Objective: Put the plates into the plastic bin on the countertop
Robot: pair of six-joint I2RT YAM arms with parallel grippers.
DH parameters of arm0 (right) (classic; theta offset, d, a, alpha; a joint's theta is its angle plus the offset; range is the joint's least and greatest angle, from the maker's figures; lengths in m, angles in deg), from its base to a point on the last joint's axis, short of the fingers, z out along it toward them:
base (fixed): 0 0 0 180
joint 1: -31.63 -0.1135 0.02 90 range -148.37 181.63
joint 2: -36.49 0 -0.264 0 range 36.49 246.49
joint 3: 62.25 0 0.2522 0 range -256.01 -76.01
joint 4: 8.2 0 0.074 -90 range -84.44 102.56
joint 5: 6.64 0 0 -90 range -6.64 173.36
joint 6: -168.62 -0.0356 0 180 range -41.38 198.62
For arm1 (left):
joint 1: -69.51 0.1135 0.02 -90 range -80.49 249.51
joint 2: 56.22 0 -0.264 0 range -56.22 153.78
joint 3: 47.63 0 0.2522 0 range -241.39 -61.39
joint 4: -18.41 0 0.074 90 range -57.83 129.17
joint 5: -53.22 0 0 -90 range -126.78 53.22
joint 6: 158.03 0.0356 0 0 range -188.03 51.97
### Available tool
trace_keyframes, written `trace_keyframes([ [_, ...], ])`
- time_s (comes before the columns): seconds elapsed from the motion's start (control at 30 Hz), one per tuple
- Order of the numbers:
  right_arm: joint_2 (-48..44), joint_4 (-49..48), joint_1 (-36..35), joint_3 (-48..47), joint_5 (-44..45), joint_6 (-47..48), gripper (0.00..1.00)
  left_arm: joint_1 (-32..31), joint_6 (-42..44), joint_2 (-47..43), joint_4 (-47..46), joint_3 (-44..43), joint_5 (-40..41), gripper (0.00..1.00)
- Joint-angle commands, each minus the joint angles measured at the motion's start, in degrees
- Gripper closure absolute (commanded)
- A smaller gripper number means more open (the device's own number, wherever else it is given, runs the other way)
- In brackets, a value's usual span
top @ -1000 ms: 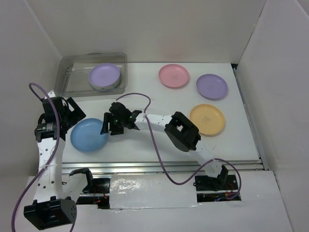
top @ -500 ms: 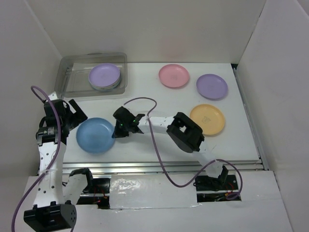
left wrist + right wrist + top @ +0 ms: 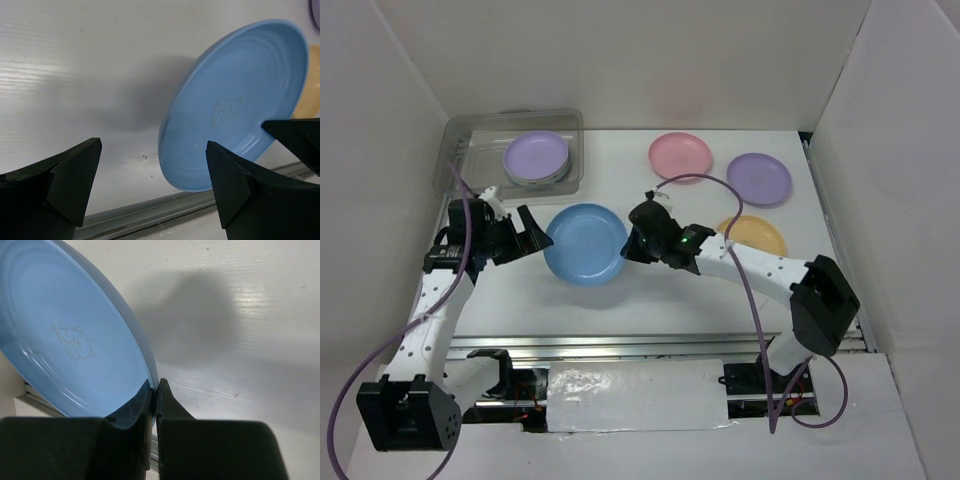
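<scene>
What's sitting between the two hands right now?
The light blue plate, rim pinched by the right hand, left hand open off its other edge; top view.

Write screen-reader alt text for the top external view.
The right gripper holds a light blue plate by its rim over the countertop, the open left gripper beside it. One purple plate sits in the plastic bin; a pink plate, a second purple plate and an orange-yellow plate lie farther right.

1. A robotics lab test cell is showing here: plain white walls (image 3: 620, 60) are boxing in a white countertop (image 3: 650, 295).
2. The left arm (image 3: 433, 302) and right arm (image 3: 765, 265) are standing along a metal rail (image 3: 620, 345).
3. Purple cables (image 3: 698, 179) are hanging loose off both.
</scene>
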State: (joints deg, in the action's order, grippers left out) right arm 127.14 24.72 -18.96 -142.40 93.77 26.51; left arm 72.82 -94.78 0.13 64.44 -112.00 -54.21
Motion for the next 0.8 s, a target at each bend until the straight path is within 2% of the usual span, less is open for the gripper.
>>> trace_keyframes([
  [0.0,-4.5,-6.5,0.8,3.1,-5.7,3.0,1.00,-2.3,-0.6,1.7,-5.5,0.7,-5.7,0.01],
  [0.1,-5.4,-9.3,1.5,4.0,-11.6,4.3,1.00,-2.8,-0.9,3.4,-5.7,0.3,-5.6,0.04],
  [0.2,-6.0,-12.3,2.1,5.0,-16.3,4.0,1.00,-4.4,-1.3,3.8,-6.2,0.4,-5.5,0.15],
  [0.3,-6.1,-13.0,1.8,5.2,-16.4,3.5,1.00,-5.5,-1.5,4.5,-5.6,0.2,-3.6,0.51],
  [0.33,-6.0,-12.8,1.9,5.0,-16.0,3.5,1.00,-5.7,-1.6,4.8,-5.0,-0.1,-2.7,0.86],
  [0.37,-6.0,-12.3,1.6,4.7,-15.6,3.4,1.00,-5.9,-1.6,5.1,-4.5,-0.5,-1.9,0.98],
  [0.43,-5.7,-11.5,1.5,4.2,-15.2,3.7,0.99,-6.3,-2.0,5.8,-3.4,-1.2,0.6,1.00],
  [0.47,-6.0,-11.6,1.6,4.4,-14.9,3.4,0.91,-6.3,-3.0,6.0,-3.4,-1.4,1.3,1.00],
  [0.5,-6.4,-11.5,1.8,5.2,-13.8,2.6,0.31,-6.4,-4.1,6.2,-3.9,-1.9,2.1,1.00],
  [0.53,-6.9,-10.9,2.2,5.7,-12.8,1.9,0.01,-6.4,-5.4,6.5,-4.6,-2.3,3.2,1.00],
  [0.63,-11.3,-9.8,6.2,11.1,-10.6,-0.5,0.00,-6.1,-11.2,9.3,-8.4,-5.8,7.3,1.00],
  [0.67,-15.4,-10.1,7.4,15.2,-9.3,-1.1,0.00,-5.2,-13.9,10.8,-9.3,-7.4,7.8,1.00],
  [0.77,-24.5,-10.5,12.1,22.4,-8.8,-1.1,0.00,-1.5,-19.3,19.4,-16.4,-12.9,8.0,1.00],
])
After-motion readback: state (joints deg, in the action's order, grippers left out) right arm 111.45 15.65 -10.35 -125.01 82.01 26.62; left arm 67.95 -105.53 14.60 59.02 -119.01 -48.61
